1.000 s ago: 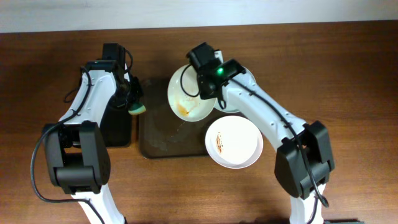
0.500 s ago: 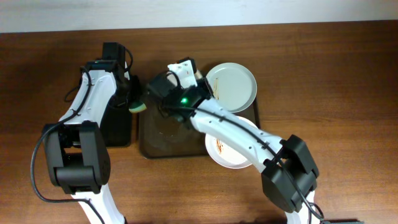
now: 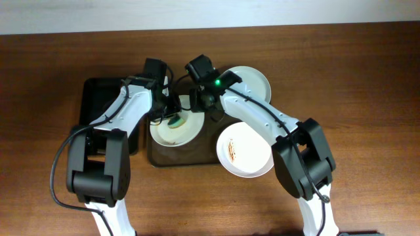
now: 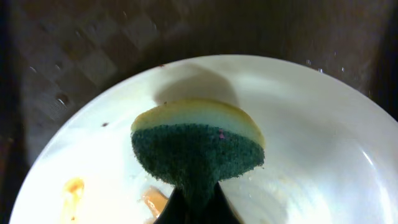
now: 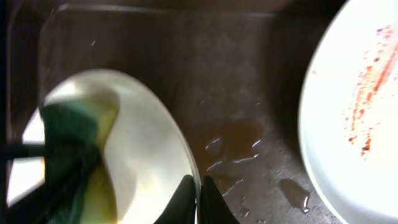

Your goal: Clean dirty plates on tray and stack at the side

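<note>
1. Arms meet over the tray (image 3: 190, 156). The left arm (image 3: 128, 108) reaches rightward and the right arm (image 3: 256, 118) bends leftward, both wrists tipped down at the tray's left end.
2. We see the left gripper (image 4: 194, 208) clamped on a sponge (image 4: 198, 149). Its green face is towards the wrist camera with the yellow layer behind, and it is pressed on the held plate (image 4: 323, 143) beside orange smears (image 4: 73, 186).
3. The right gripper (image 5: 199, 194) is closed, pinching that plate's rim. The plate lies over the tray's left end.
4. We find a streaked plate (image 3: 246, 149) at the tray's near right corner, overhanging the edge. A far plate (image 3: 252, 80) sits at the far right corner, partly under the right arm.
5. A green light (image 3: 215, 82) glows near the right wrist.
6. Against a second ago, the left arm has swung from the black tray (image 3: 98, 98) across to the brown one. The held plate has moved from the tray's far middle to its left end.
</note>
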Controlling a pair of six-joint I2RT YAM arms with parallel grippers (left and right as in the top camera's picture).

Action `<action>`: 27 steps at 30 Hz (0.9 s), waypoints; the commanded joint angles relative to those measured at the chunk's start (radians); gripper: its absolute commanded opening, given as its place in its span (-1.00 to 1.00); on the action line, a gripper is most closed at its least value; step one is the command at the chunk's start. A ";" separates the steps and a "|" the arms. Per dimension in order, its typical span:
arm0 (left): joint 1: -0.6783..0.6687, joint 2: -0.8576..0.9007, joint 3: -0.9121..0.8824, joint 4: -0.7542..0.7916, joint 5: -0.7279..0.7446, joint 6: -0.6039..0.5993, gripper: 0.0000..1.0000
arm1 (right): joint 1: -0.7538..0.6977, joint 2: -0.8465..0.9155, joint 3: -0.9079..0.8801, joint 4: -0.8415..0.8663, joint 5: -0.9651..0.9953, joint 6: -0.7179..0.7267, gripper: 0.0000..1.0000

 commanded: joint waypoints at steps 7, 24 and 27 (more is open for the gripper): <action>-0.019 -0.002 -0.034 -0.193 0.227 0.084 -0.99 | -0.044 0.037 0.006 0.013 -0.074 0.015 -0.92; -0.032 -0.002 -0.039 -0.164 -0.044 0.075 -0.99 | -0.084 0.131 0.002 -0.056 -0.334 -0.163 -0.92; -0.032 -0.002 -0.039 -0.121 -0.044 0.076 -0.99 | -0.085 0.131 0.002 -0.007 -0.282 -0.099 -0.92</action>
